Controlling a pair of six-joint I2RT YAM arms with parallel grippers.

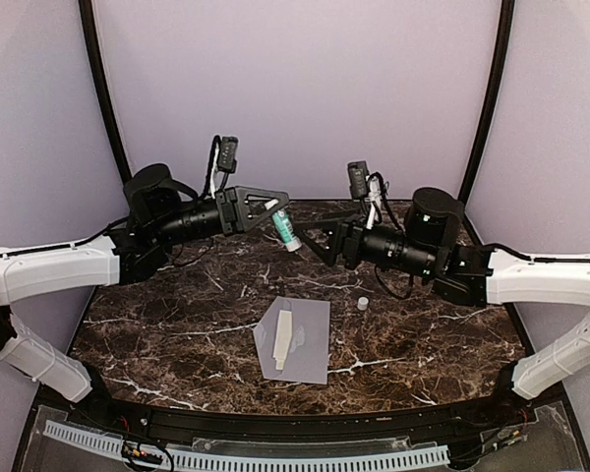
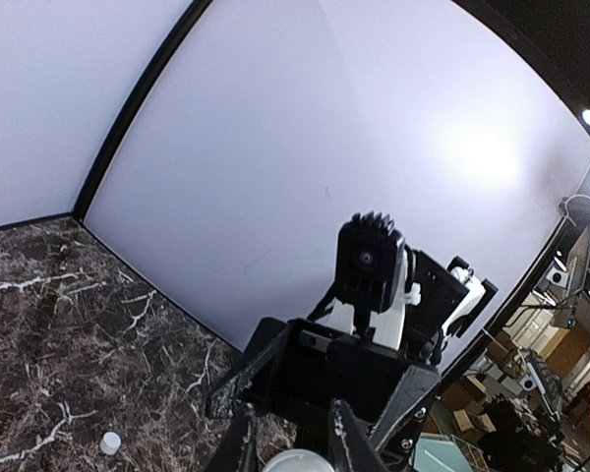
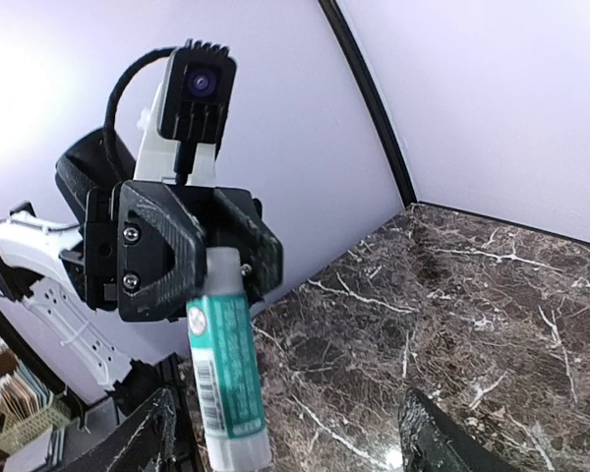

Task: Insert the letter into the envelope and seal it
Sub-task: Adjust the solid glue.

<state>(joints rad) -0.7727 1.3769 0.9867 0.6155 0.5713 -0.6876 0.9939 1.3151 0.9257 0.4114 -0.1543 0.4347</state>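
Observation:
The pale grey-lavender envelope [image 1: 307, 346] lies flat at the middle of the table, its flap open to the left. A white folded letter [image 1: 283, 340] lies lengthwise on it; I cannot tell whether it is tucked inside. Above the far part of the table my left gripper [image 1: 275, 208] [image 2: 293, 447] is shut on the top end of a teal glue stick [image 1: 287, 232] [image 3: 226, 374] [image 2: 300, 462], which hangs tilted from its jaws. My right gripper [image 1: 310, 246] [image 3: 285, 452] faces it from the right, open, its fingers on either side of the stick's lower end without touching it.
A small white cap [image 1: 362, 303] [image 2: 110, 443] stands on the dark marble table [image 1: 177, 334] to the right of the envelope. Lavender walls close in the back and sides. Both arms reach inward above the table's far half.

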